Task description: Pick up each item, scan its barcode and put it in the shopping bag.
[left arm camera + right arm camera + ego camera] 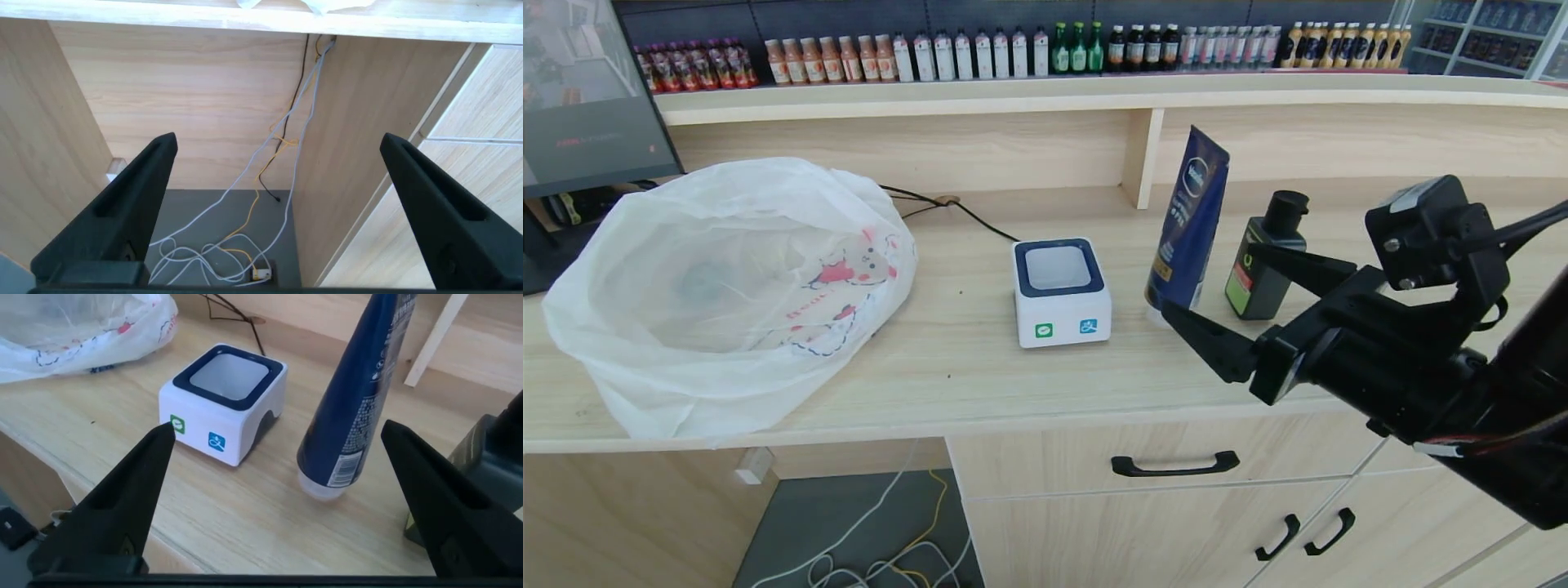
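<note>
A: Right gripper status?
B: Fingers are spread wide with nothing between them. It hangs over the front edge of the surface, lined up with the tube.
A: Where are the items?
B: The blue tube stands on its cap with a slight lean, just right of the scanner. The dark bottle has a black cap and stands upright just beside the tube, on the far side from the scanner. The right wrist view shows both apart from the fingers.
A: Is the barcode visible?
B: Yes, it's on the tube near the cap end, facing the right wrist camera.
A: Scanner?
B: It's a white cube sitting mid-surface with its window facing up. A cord runs off behind it.
A: Bag?
B: The white plastic shopping bag sits at the left end of the surface with its mouth open, well apart from the scanner.
A: Left gripper?
B: Its fingers are also wide apart and holding nothing. It sits below the surface, facing the open recess where loose cables lie on the floor.
</note>
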Robot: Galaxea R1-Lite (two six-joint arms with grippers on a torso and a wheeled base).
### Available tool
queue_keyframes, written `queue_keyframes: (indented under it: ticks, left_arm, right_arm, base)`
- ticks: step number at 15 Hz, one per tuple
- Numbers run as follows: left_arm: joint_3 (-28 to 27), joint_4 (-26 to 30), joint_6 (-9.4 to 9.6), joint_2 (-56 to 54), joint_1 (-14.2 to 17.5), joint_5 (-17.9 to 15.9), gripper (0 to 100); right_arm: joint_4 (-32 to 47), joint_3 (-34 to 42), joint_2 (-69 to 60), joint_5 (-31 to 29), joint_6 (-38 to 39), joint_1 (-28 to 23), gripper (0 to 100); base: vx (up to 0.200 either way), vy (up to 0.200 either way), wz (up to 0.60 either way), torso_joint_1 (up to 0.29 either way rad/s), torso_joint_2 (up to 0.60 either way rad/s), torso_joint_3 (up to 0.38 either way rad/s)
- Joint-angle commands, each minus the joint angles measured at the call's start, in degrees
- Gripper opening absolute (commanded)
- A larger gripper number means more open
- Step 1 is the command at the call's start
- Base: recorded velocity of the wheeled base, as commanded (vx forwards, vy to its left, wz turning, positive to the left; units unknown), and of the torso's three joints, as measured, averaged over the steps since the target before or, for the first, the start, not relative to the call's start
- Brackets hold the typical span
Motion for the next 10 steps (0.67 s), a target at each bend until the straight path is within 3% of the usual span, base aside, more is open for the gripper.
queue_keyframes:
  ticks: [1, 7, 10]
  left_arm:
    - [0.00, 0.00, -0.01, -0.02, 0.02, 0.00, 100]
    - [0.00, 0.00, -0.01, -0.02, 0.02, 0.00, 100]
    - [0.00, 0.00, -0.01, -0.02, 0.02, 0.00, 100]
  right_arm:
    - [-2.37, -0.27, 3.00, -2.10, 0.42, 0.37, 100]
    - [-7.64, -5.54, 9.24, -14.32, 7.63, 3.27, 100]
    - [-7.73, -7.30, 10.20, -17.39, 7.89, 3.27, 100]
  base:
    - [0.000, 0.000, 0.00, 0.000, 0.00, 0.000]
    - [0.000, 0.000, 0.00, 0.000, 0.00, 0.000]
    - [0.000, 0.000, 0.00, 0.000, 0.00, 0.000]
